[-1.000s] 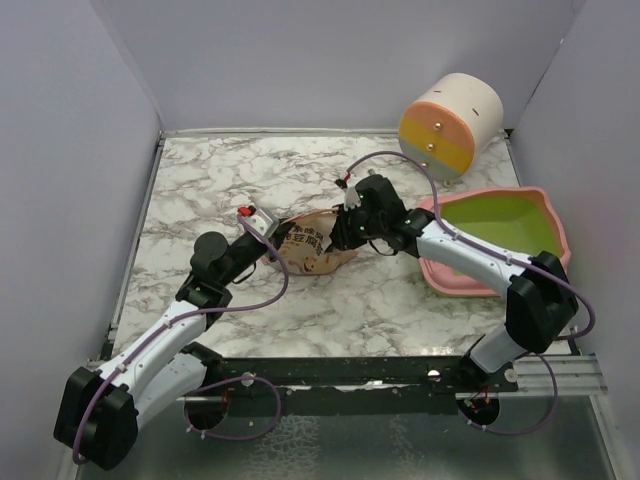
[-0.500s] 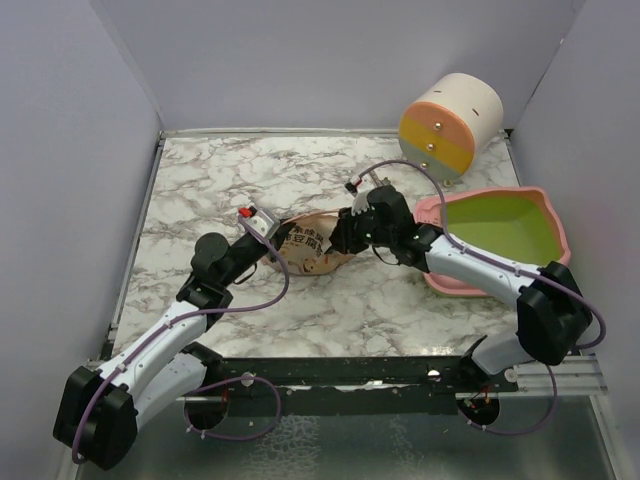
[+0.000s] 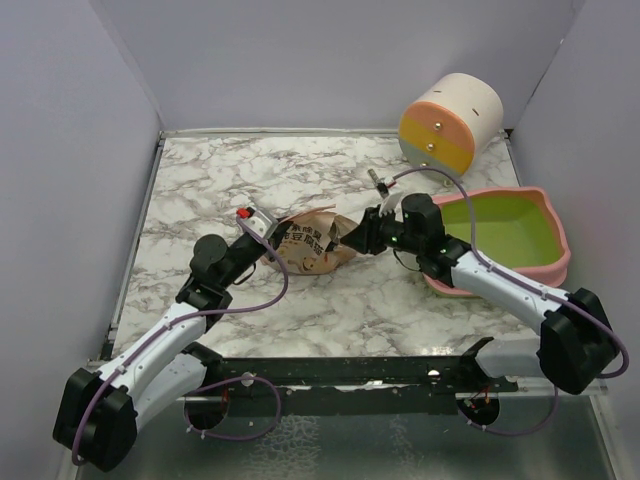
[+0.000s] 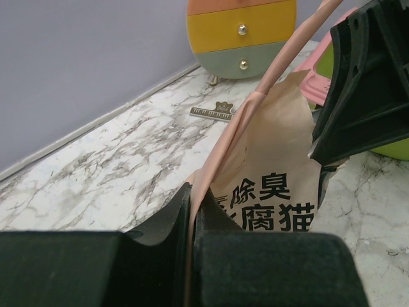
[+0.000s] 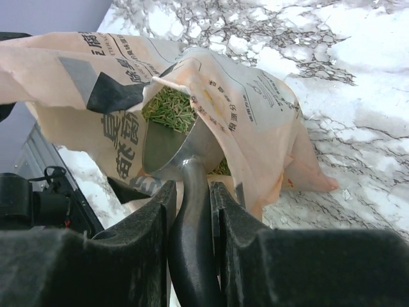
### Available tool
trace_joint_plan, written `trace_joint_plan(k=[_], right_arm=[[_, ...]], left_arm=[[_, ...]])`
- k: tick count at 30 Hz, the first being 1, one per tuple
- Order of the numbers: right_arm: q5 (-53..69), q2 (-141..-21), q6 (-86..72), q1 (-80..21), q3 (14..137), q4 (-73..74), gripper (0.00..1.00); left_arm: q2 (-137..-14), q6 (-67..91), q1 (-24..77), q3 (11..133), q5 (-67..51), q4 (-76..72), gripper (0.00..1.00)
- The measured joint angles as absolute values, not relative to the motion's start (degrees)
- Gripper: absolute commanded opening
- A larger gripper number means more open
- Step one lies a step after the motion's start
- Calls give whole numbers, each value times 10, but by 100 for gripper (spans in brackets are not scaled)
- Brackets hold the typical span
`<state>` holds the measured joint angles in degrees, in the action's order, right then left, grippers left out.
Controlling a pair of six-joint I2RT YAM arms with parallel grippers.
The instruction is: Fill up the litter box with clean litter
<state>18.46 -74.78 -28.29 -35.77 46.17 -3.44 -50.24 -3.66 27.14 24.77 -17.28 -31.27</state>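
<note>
Litter (image 5: 167, 109), loose greenish granules, spills readily: right tool (image 5: 190, 188) clamps silver metal scoop (image 5: 167, 152) by handle, left tool (image 4: 193, 204) pinches tan paper bag (image 4: 275, 153) at nine o'clock.

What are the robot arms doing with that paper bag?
The left tool pinches the edge of the paper bag, holding it open. The right tool grips a metal scoop whose bowl is inside the bag, among the green litter. The pink litter box sits to the right, and its green inside looks bare, so nothing seems poured in yet.

left arm (image 3: 160, 340) forward, jaws pinched shut | right arm (image 3: 500, 285) reaching left, jaws clamped
</note>
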Motion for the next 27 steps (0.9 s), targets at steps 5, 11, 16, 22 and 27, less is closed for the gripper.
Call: trace_joint_plan(k=[5,11,16,22,27], right_arm=[[209,-716,-295,-329,427,-63,1],[234,-676,-309,-310,404,-77,1],[236,-621,-312,-308,394,-67,1],[232,-559,-312,-306,385,-39,1],[227,-524,-313,-306,367,-28,1]], left_arm=[[-498,-37,271,246,-171,-312,0],[-497,-38,271,246,-164,-312,0],[-497,-38,271,245,-159,-312,1],[-497,-37,271,245,-157,-312,5],[-495,-35,271,245,-154,-312,9]])
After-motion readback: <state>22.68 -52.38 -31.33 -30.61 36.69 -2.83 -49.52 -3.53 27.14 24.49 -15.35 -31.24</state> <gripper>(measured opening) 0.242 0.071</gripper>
